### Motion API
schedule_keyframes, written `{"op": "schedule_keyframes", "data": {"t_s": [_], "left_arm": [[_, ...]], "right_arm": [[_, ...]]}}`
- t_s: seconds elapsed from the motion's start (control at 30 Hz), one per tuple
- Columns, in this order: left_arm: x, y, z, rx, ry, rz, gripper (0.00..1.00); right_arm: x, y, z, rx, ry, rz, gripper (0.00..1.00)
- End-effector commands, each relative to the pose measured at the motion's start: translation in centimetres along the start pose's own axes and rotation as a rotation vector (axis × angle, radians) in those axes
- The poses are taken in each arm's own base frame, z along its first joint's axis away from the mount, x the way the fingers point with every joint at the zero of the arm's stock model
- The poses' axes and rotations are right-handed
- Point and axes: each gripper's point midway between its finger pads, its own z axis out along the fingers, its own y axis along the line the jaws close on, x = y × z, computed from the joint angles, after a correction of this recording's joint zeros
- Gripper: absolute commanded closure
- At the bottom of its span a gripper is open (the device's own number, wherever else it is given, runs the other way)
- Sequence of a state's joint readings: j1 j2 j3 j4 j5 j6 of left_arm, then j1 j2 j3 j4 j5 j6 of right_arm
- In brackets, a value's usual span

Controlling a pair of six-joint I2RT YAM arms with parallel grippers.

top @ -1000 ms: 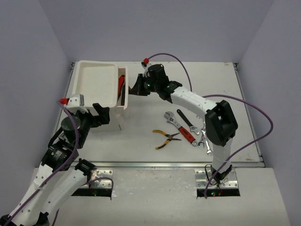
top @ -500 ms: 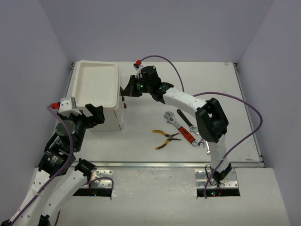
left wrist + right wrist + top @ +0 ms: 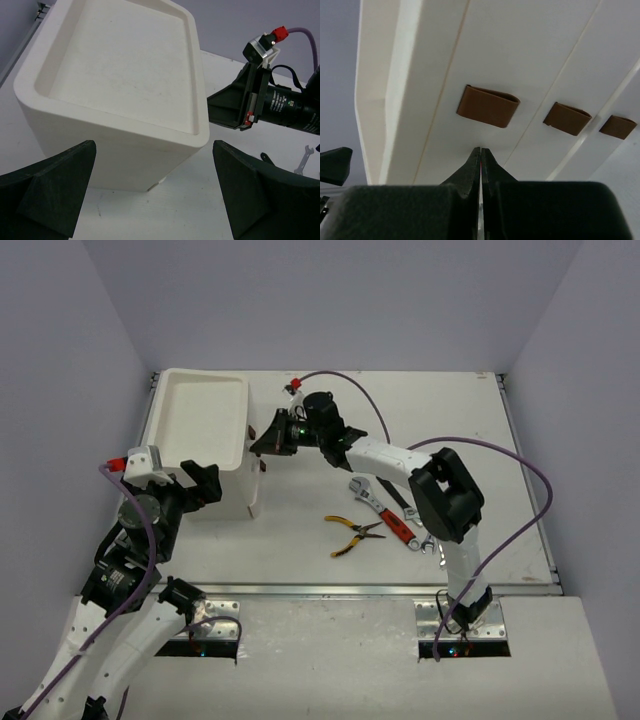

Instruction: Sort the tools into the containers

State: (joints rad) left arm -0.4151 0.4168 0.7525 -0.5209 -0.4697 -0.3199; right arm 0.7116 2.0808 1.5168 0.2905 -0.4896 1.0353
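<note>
The white box (image 3: 205, 425) with a shallow tray top stands at the far left. Its drawer fronts carry dark-red knobs (image 3: 487, 106). My right gripper (image 3: 260, 446) is shut and empty, its tips (image 3: 480, 151) pressed on the top drawer's front just below the knob. The drawers look closed. My left gripper (image 3: 190, 478) is open and empty at the box's near corner; its fingers (image 3: 55, 192) spread wide in front of the box (image 3: 120, 75). Yellow-handled pliers (image 3: 352, 533), a red-handled wrench (image 3: 388, 515), a black wrench (image 3: 396, 491) and silver spanners (image 3: 428, 540) lie on the table right of the box.
The right arm's links (image 3: 400, 455) stretch from its base across the tools toward the box. Its gripper (image 3: 235, 105) shows at the box's right side in the left wrist view, with a silver spanner (image 3: 303, 159) beyond. Grey walls enclose the table.
</note>
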Motion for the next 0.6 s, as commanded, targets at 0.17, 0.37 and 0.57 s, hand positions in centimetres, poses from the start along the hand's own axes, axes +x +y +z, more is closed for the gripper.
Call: {"op": "schedule_keyframes", "data": {"t_s": [0.17,0.37,0.57], "left_arm": [[-1.9,-0.3,-0.3,0.010,-0.051,-0.028,0.00],[-1.9,-0.4,-0.2,0.017,-0.051,-0.025,0.00],[-1.8,-0.6,-0.1,0.022,-0.044,-0.021,0.00]], "right_arm": [[-0.8,-3.5,-3.5,0.147,-0.071,0.003,0.67],[-0.9,-5.4,-3.8,-0.024,-0.024,-0.045,0.43],[-0.9,-3.8,-1.0,-0.294,0.089,-0.104,0.41]]}}
